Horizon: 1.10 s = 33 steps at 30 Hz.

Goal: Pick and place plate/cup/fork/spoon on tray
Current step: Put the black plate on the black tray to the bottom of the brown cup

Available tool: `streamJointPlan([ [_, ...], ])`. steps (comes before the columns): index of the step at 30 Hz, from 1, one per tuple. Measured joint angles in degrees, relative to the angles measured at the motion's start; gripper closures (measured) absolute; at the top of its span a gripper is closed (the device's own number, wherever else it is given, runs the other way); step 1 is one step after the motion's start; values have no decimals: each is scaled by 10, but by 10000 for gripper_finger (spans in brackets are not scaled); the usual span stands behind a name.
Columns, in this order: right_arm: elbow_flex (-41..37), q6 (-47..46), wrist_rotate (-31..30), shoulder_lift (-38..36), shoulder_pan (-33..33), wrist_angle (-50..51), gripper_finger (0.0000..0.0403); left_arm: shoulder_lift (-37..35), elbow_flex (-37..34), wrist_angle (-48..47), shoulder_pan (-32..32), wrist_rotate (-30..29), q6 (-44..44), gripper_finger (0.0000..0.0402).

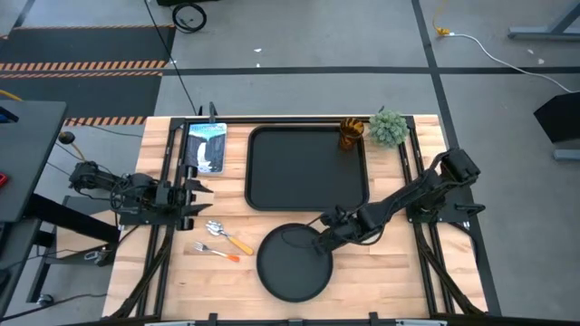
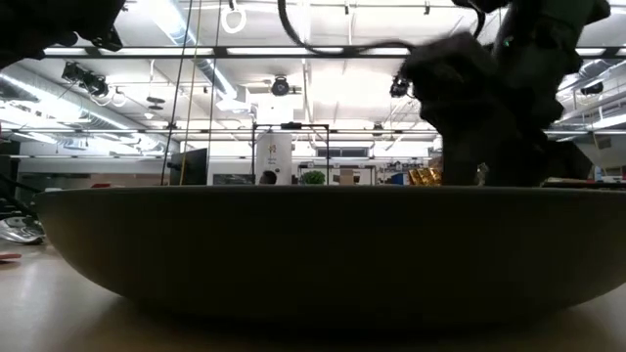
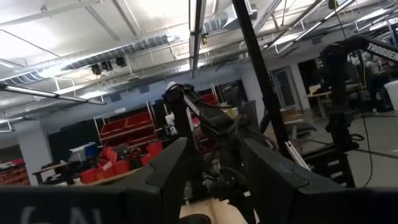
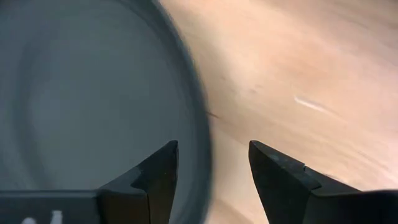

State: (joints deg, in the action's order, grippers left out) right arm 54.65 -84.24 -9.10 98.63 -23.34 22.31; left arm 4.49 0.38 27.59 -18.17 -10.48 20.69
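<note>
The round black plate lies flat on the wooden table near its front edge, and fills the low view. My right gripper is open over the plate's far right rim, with one finger over the plate's inside and one over the table. The black tray lies behind the plate. The amber cup stands at the tray's far right corner. The spoon and the fork lie on the table left of the plate. My left gripper is open and waits at the left.
A small green plant stands right of the cup. A blue-and-white picture card lies left of the tray. Bare wood lies right of the plate. My right arm rises behind the plate in the low view.
</note>
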Motion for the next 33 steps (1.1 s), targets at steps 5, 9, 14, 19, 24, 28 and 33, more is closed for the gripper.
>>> streamJointPlan([
  [5, 0, -9, 3, 14, -7, 6, 205, 0, 0, 0, 0, 0, -1, 239],
  [9, 0, -9, 7, 15, -7, 9, 237, 0, 0, -1, 0, 0, -9, 239],
  [14, 0, -14, 16, 15, -7, 6, 307, 0, 0, -5, 0, 0, -30, 239],
  [19, 1, -9, 31, 14, 1, 3, 387, 0, 0, -5, 0, 0, -36, 239],
  [24, 0, 20, 19, -22, 20, 26, 389, 0, 0, -5, 0, 0, -65, 239],
  [28, 0, 64, -11, -84, 40, 52, 395, 0, 0, -15, 0, 0, -77, 239],
  [33, 0, 70, -51, -167, 78, 167, 395, 0, 0, -38, 0, 0, -97, 239],
])
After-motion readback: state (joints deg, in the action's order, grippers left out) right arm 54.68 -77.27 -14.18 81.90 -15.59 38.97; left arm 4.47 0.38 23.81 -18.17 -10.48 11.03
